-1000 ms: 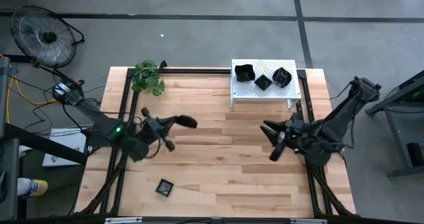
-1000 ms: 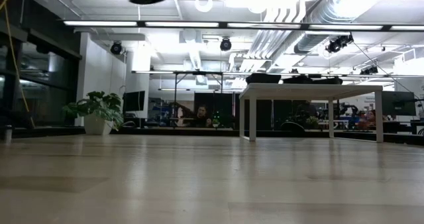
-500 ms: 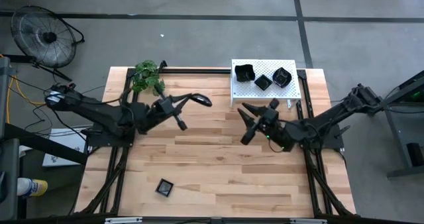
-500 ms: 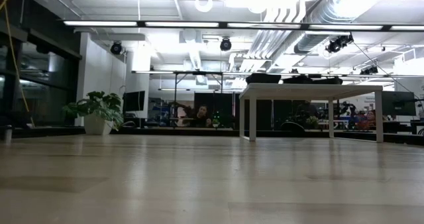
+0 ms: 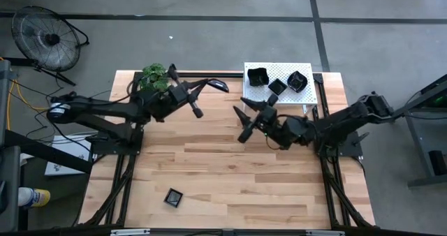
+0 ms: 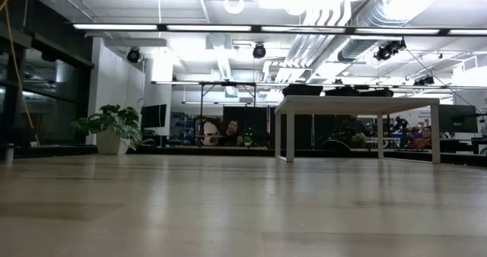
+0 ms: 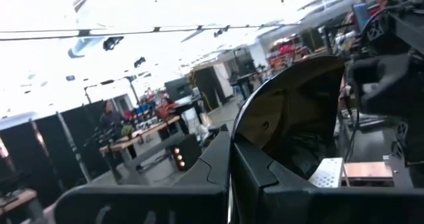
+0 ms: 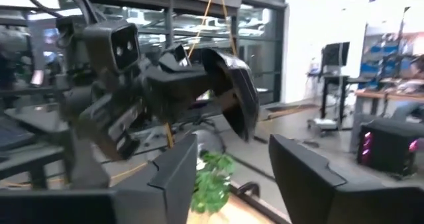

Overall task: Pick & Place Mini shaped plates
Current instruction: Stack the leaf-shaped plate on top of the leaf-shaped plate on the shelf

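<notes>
Left claw: the left claw (image 5: 207,86) hangs above the tabletop (image 5: 230,166) toward 12 o'clock in the high view, its fingers clamped tight on a black dish (image 5: 218,85); in the left wrist view the glossy dish (image 7: 298,111) stands on edge between the fingers (image 7: 258,177).
Right claw: the right claw (image 5: 244,117) sits near the tabletop's middle, slightly toward 1 o'clock, jaws spread wide and empty — it faces the left claw across a short gap. The right wrist view shows its two fingers (image 8: 175,177) apart, with the left arm's dish (image 8: 232,95) held up beyond them.
Held dish: off the tabletop, at about 10 o'clock from the right claw, not touching it.
White rack: the white perforated rack (image 5: 262,96) stands at the tabletop's 1 o'clock edge and carries three black dishes (image 5: 277,86) in a row.
Loose dish: one small square black dish (image 5: 172,197) lies alone on the wood toward 7 o'clock, well apart from both arms.
Plant: a small green plant (image 5: 156,80) stands at the 11 o'clock edge, just beside the left arm.
Surroundings: a floor fan (image 5: 45,32) stands on the floor beyond the 10 o'clock corner.
</notes>
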Robot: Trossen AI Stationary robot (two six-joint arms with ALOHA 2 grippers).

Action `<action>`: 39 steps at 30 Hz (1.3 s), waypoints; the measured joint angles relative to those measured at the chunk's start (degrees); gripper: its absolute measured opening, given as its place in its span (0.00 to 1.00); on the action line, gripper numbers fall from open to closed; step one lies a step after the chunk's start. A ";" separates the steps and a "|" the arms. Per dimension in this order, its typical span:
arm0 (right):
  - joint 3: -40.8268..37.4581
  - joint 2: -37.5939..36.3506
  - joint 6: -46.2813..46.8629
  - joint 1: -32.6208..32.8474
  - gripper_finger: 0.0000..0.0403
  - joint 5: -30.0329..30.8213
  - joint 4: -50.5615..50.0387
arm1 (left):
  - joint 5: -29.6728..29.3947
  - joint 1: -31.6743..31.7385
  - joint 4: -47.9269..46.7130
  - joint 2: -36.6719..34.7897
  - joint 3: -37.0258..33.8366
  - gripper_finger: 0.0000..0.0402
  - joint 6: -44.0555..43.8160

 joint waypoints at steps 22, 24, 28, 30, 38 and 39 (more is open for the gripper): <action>11.00 8.36 -3.68 -5.61 0.41 5.17 -0.01 | 6.01 3.54 6.17 2.61 -0.01 0.00 -0.02; 11.00 8.36 -3.68 -5.61 0.37 5.99 -0.04 | 6.01 3.54 5.86 2.61 -0.01 0.00 -0.02; 11.00 8.36 -3.48 -5.61 0.28 5.94 -0.02 | 6.05 3.54 5.35 2.61 -0.01 0.00 -0.02; 11.00 8.36 -3.45 -5.61 0.25 5.78 -0.02 | 6.10 3.54 5.12 2.61 -0.01 0.00 -0.02; 11.00 8.36 -3.37 -5.61 0.14 4.33 0.17 | 7.85 3.54 5.08 2.59 -0.01 0.00 -0.02; 11.00 8.36 -3.39 -5.61 0.12 4.39 0.17 | 7.84 3.54 5.06 2.59 -0.01 0.00 -0.02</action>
